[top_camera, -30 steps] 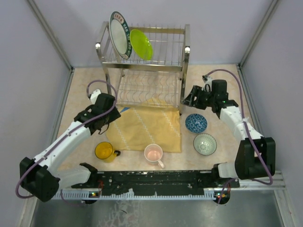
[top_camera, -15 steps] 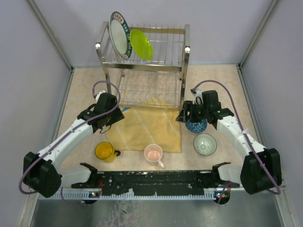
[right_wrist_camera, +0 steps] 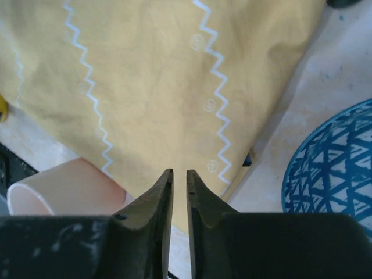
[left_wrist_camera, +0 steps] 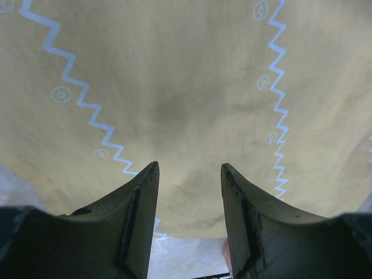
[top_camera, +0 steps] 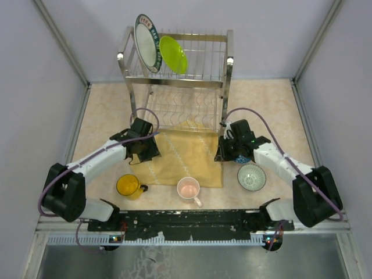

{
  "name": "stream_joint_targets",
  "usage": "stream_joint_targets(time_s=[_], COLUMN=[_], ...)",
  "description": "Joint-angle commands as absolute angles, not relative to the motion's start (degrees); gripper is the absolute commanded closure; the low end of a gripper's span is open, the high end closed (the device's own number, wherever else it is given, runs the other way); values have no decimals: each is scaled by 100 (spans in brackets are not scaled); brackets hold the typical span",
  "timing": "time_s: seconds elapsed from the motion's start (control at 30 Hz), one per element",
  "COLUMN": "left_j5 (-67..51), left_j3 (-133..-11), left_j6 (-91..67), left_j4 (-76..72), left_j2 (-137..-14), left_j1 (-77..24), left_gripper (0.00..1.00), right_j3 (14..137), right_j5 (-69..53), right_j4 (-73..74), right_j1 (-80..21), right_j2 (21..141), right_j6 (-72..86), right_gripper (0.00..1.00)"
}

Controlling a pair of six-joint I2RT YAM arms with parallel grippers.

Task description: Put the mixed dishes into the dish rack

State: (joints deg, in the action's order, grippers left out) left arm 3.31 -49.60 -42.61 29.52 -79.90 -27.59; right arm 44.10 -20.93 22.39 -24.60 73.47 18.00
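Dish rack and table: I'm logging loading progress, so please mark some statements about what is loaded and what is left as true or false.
1. The white plate and the green plate stand in the top tier of the rack. True.
2. The yellow mug is on the rack's lower shelf. False: it stands on the table.
3. The left gripper is open above the cloth. True.
4. The grey bowl is in the rack. False: it sits on the table.

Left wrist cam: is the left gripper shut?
No, the left gripper is open: its fingers stand well apart, and the yellow patterned cloth, bare table and a sliver of the pink mug show in the gap between them.
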Motion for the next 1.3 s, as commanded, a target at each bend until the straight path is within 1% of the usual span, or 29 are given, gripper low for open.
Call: stream_joint_targets(time_s=[0.0,0.1,0.13,0.17,0.3,0.43,0.63,0.93,1.07,1.27], left_j5=[362,637,744,845,1348,1760,1827,1454,1381,1123], left_j3=[-4897,-4998,-5031,-5081,-5494,-5796,-5692,-5569,-5581,-5336], left_j6=[-4362,-4357,-4325,-4297,-4325,-4355,-4404,-4443,-4438,-4485], left_j4=[2810,2964,3007,3080,3738,4077,4144,3810,3791,3645], left_j2=[-7998,-7720,-7616,-7528,-7344,-7113,-7116,-7572,-7708,-7721], left_j1=[-2745,-2758,-2747,-2745,-2746,-2739,-2710,-2635,-2573,-2388], left_gripper=[47,42,39,36,27,23,22,26,27,29], right_j3=[4528,4730,4796,4870,5153,5726,6941,8347,8686,8878], right_j5=[-1450,-1079,-938,-843,-493,-527,-685,-1026,-1172,-1750], right_j4=[1932,1833,1805,1779,1713,1715,2001,2422,2440,2088], right_j1=[-2779,-3151,-3262,-3393,-3752,-4135,-4597,-4976,-5141,-5326], right_j2=[7868,8331,8508,8697,9347,10096,10899,11681,11949,12225], right_j6=[1820,1880,1926,1950,2021,2067,2079,2131,2167,2405], right_gripper=[88,94,98,100,100,100,100,100,100,100])
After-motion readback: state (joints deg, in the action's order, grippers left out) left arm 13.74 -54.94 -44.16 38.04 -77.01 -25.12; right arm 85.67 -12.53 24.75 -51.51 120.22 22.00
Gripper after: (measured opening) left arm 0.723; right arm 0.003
